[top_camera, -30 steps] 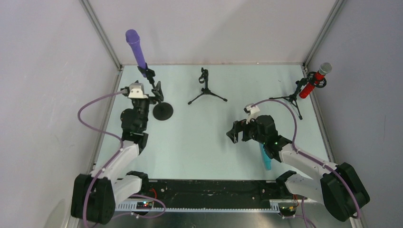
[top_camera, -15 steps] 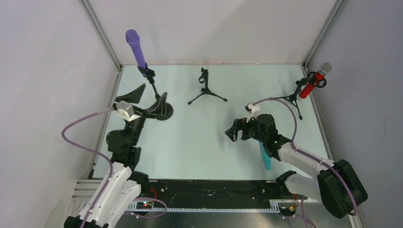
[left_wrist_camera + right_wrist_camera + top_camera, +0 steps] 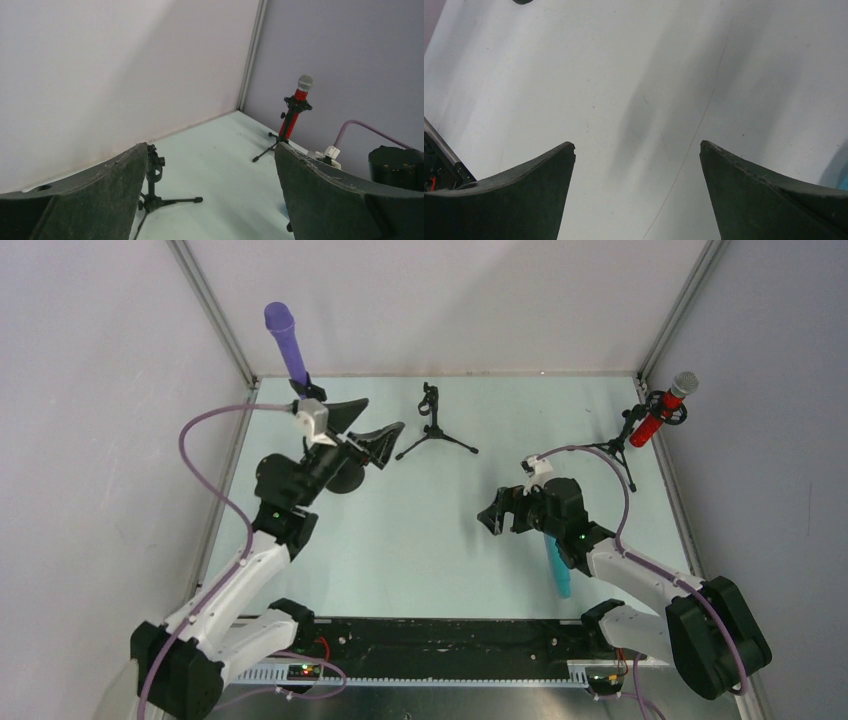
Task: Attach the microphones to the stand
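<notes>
The purple microphone [image 3: 284,340] stands clipped in the round-base stand [image 3: 343,476] at the back left. The glittery red microphone [image 3: 661,410] with a silver head sits in the tripod stand [image 3: 620,446] at the back right; it also shows in the left wrist view [image 3: 295,107]. The teal microphone [image 3: 557,566] lies on the table beside my right forearm. An empty tripod stand [image 3: 432,426] stands at the back middle, also seen in the left wrist view [image 3: 152,181]. My left gripper [image 3: 384,414] is open and empty, raised, just left of the empty stand. My right gripper [image 3: 494,519] is open and empty above bare table.
White walls with metal corner posts [image 3: 212,312] close in the back and both sides. A purple cable [image 3: 205,462] loops off the left arm. The black rail [image 3: 440,640] runs along the near edge.
</notes>
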Tool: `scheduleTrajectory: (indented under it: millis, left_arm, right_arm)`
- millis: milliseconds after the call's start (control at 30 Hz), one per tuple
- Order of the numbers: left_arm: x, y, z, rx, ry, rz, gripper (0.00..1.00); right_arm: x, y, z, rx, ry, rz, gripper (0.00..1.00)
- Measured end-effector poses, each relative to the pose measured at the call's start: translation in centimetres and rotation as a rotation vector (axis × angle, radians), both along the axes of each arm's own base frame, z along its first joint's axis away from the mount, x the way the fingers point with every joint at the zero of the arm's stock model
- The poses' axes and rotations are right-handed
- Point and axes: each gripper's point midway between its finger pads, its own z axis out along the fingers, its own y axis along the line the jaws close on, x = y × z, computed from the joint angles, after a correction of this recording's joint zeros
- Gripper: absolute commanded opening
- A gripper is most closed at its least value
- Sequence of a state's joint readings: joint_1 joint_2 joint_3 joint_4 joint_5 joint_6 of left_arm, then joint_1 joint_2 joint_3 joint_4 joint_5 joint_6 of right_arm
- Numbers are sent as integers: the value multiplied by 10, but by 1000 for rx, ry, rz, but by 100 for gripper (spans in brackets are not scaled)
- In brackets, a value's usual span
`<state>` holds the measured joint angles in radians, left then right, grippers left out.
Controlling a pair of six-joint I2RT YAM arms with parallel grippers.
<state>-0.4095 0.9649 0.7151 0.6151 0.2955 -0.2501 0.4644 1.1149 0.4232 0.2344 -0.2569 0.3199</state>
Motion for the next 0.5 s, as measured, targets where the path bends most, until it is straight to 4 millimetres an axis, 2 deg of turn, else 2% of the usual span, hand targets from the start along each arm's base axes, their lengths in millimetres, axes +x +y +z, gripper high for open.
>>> scheduleTrajectory:
  millis: [100,300,500]
  left_arm:
    - [14,-14,-4,5,62,-7,100]
    - [56,-40,-17,51,193,19,100]
    - [109,-59,-55,165,356,103,100]
  right_arm:
    - [1,-5,-1,-5,7,-13,100]
    - [2,-13,-4,-10,24,-27,99]
    - [3,-16,-3,-8,27,-36,99]
